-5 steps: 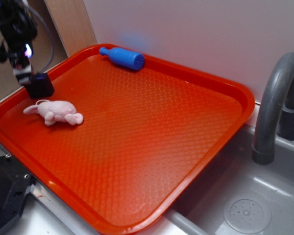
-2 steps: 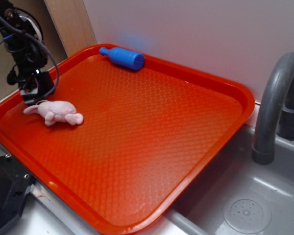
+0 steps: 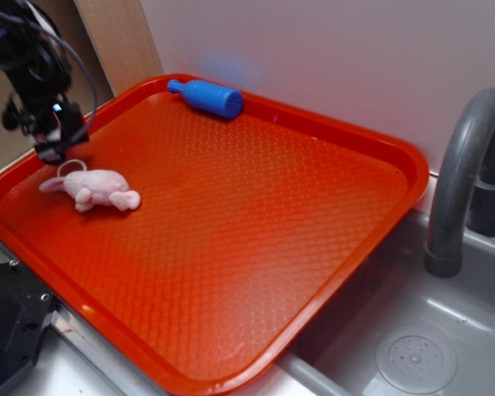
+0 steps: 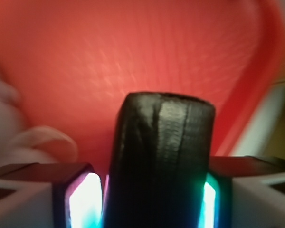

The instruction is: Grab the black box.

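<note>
While the gripper hangs over the tray's far left corner, its fingers are clamped on the black box, which sits between them, raised off the tray. The pink mouse lies just right of it; a blue bottle rests against the far rim.

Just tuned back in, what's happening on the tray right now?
The hand is at the far left corner of the red tray, closed on the black box. The wrist view shows the box clamped between the two fingers, with the tray surface blurred beyond it. The pink toy mouse lies just in front of the hand, and the blue bottle lies on its side at the tray's back edge. The sink and faucet sit to the right.
</note>
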Action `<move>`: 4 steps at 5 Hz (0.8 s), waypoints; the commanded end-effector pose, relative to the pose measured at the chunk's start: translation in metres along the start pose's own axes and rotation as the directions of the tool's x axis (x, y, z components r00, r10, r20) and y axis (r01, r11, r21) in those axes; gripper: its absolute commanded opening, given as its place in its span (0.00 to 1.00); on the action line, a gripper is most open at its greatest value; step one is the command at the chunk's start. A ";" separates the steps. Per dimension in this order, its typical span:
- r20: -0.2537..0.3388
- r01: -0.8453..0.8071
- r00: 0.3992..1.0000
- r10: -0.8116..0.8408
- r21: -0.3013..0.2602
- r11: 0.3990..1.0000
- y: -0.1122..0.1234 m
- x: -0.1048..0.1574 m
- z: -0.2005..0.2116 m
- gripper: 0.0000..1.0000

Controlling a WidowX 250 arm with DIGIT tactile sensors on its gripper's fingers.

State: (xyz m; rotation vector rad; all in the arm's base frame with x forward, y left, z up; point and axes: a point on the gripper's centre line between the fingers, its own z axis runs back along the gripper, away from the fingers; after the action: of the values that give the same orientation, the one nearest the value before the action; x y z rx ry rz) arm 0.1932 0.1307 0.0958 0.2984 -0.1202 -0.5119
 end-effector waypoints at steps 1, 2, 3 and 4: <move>-0.041 -0.113 0.992 0.118 0.110 0.987 -0.055 0.045 0.129 0.00; -0.117 -0.134 0.982 0.146 0.103 0.986 -0.064 0.075 0.183 0.00; -0.132 -0.134 0.982 0.134 0.011 0.991 -0.067 0.082 0.194 0.00; -0.175 -0.117 0.979 0.108 -0.041 0.992 -0.073 0.090 0.187 0.00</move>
State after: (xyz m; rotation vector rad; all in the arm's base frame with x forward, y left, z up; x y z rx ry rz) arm 0.1893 -0.0249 0.2381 0.2804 0.0867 -0.4062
